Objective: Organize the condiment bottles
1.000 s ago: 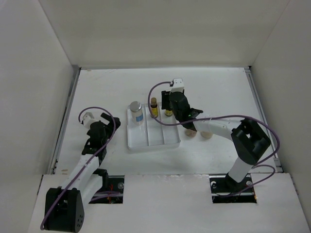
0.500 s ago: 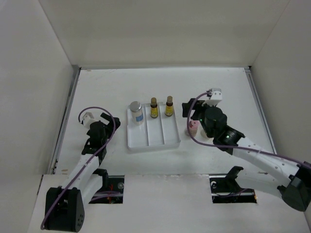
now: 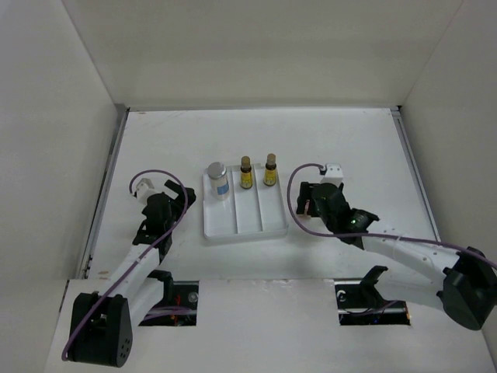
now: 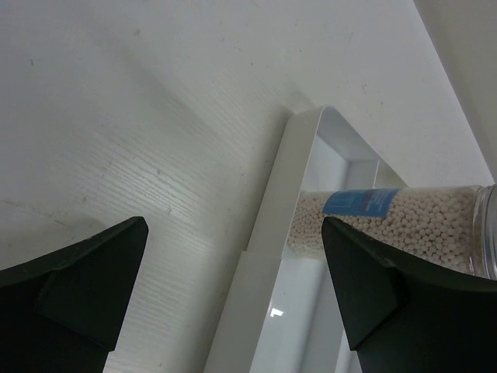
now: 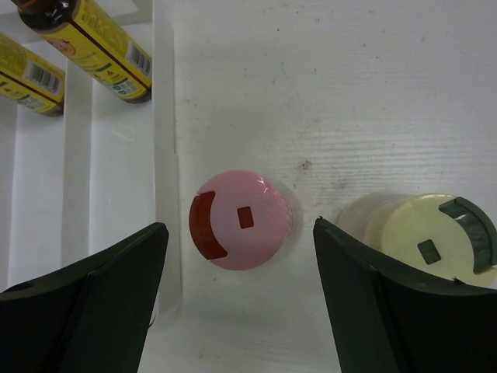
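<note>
Right gripper [image 5: 239, 249] has left the white three-compartment plastic tray [image 5: 165, 116], both slim brown yellow-labelled bottles [image 5: 93, 47] standing in it, and now hangs fingers wide with the small pink round-capped bottle [image 5: 241, 220] between them; next pick, likely.

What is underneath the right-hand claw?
The pink bottle stands on the table below the open right gripper, the cream bottle beside it. From above, the arm largely covers both.

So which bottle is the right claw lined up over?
The pink bottle: it sits centred between the fingers of the open right gripper, just outside the tray. The cream bottle stands off to one side.
</note>
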